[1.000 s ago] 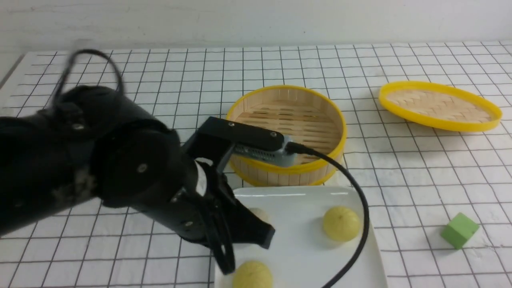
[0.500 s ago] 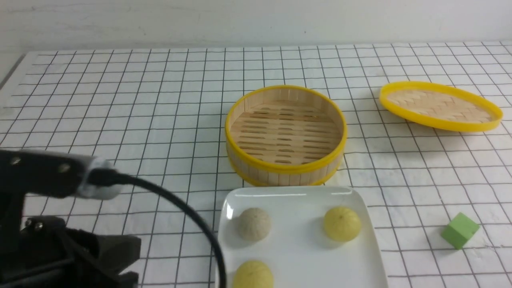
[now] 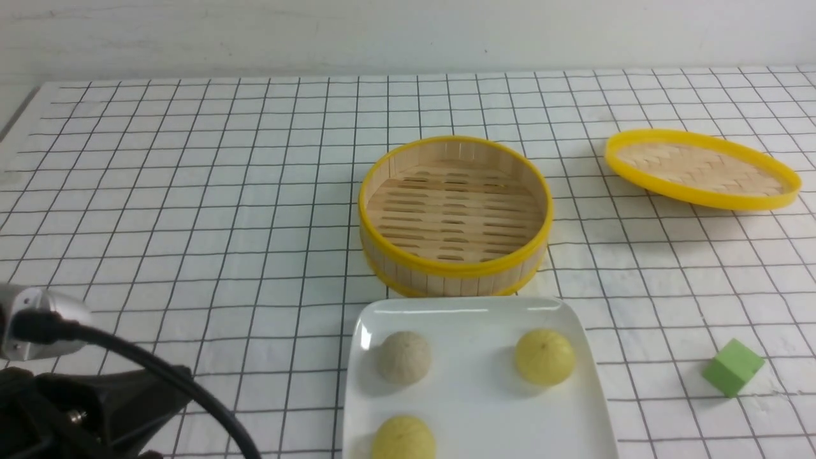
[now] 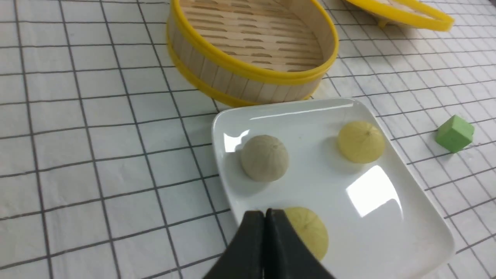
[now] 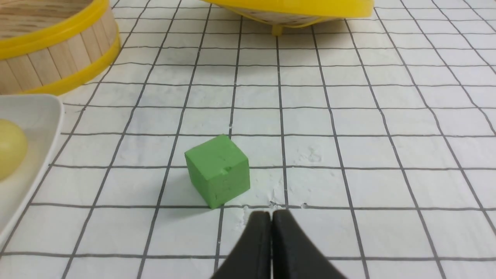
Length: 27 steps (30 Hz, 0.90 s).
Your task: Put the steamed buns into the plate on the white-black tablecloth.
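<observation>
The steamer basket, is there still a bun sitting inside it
No, the steamer basket shows only bare slats; all three steamed buns sit on the plate.

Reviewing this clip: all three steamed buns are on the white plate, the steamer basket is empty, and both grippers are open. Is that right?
Not quite: both grippers are shut. The left wrist view shows the left gripper with its fingertips pressed together, and the right wrist view shows the same for the right gripper. The rest holds: the three steamed buns sit on the plate and the steamer basket is empty.
</observation>
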Tool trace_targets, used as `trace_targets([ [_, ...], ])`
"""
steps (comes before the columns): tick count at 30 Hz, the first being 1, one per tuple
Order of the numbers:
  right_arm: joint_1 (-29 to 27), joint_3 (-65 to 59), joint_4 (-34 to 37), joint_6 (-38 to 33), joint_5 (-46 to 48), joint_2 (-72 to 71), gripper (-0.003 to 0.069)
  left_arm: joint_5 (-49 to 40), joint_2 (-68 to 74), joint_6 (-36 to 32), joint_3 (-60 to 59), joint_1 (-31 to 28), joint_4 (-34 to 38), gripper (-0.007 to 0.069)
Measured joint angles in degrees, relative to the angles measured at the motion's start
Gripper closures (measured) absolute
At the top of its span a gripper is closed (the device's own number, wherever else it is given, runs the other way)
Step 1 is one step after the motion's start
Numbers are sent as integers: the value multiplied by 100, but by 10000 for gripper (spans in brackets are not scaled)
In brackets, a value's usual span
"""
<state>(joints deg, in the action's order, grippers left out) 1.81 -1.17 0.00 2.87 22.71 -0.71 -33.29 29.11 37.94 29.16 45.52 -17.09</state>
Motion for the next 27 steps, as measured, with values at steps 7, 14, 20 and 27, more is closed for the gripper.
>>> trace_targets([
  [7,0,0,0,0,0,0,630,374,-702,-1138,-549,-1022,341,606],
  [14,0,0,0,0,0,0,621,1042,-2395,-2877,-2208,-3270,1180,604],
  [20,0,0,0,0,0,0,614,1071,-2960,-3055,-2972,-4120,1180,601],
  [27,0,0,0,0,3,0,603,1119,-2980,-3066,-3032,-4233,1155,591],
])
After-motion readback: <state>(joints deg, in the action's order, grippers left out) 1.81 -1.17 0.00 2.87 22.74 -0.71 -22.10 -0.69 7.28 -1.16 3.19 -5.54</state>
